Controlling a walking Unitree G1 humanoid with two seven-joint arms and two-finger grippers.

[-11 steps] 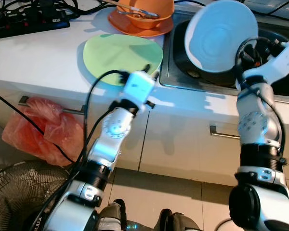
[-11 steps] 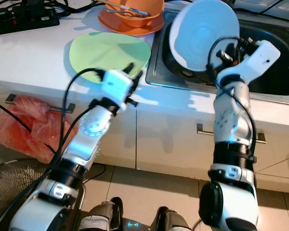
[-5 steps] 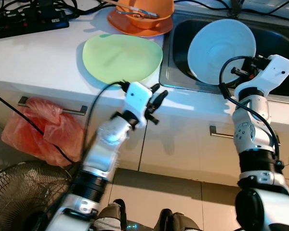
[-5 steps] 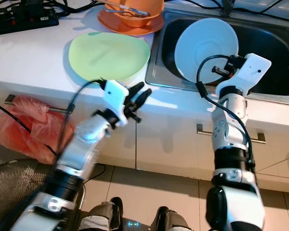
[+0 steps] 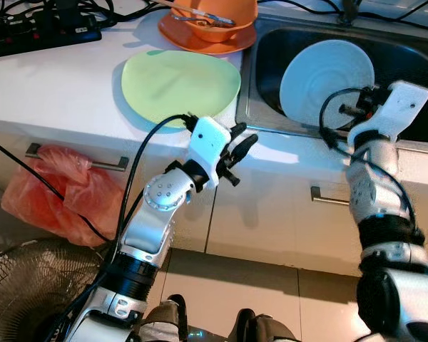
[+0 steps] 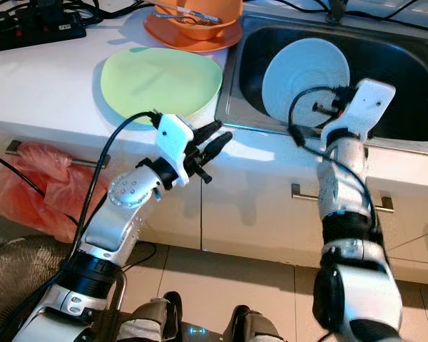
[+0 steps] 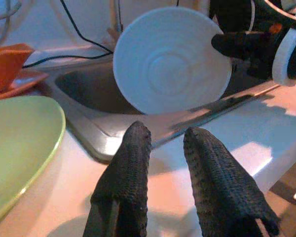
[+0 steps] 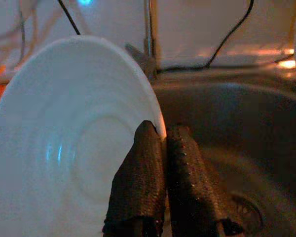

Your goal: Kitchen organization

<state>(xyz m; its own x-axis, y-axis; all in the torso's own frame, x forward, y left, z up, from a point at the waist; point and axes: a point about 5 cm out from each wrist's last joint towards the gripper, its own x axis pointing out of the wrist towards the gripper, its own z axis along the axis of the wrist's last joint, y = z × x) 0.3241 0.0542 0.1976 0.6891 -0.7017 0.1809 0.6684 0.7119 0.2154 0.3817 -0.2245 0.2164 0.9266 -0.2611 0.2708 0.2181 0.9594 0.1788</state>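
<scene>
Looking down from the left eye view, the white counter [image 5: 50, 85] carries a pale green plate [image 5: 180, 84] near its front edge, with an orange bowl [image 5: 215, 16] on an orange saucer behind it and a black power strip [image 5: 36, 32] with cables at the far left; to the right lies the steel sink [image 5: 267, 107], and over it the right gripper [image 5: 362, 108] holds a white plate [image 5: 327, 82] on edge, tilted, by its right rim. The left gripper [image 5: 241, 146] hovers just in front of the counter edge, below the green plate, its fingers spread a little and carrying nothing. Below hang white cabinet doors with metal handles, a red plastic bag [image 5: 64, 196] at the left and a fan grille [image 5: 28, 292] in the lower left corner. The right eye view gives the same layout. In the left wrist view, two black fingers [image 7: 130, 163] stand apart with a gap between them, pointing toward the sink rim and the white plate beyond. In the right wrist view, the fingers [image 8: 143, 182] are pinching the rim of the white plate above the dark basin with its drain [image 8: 244, 207].
</scene>
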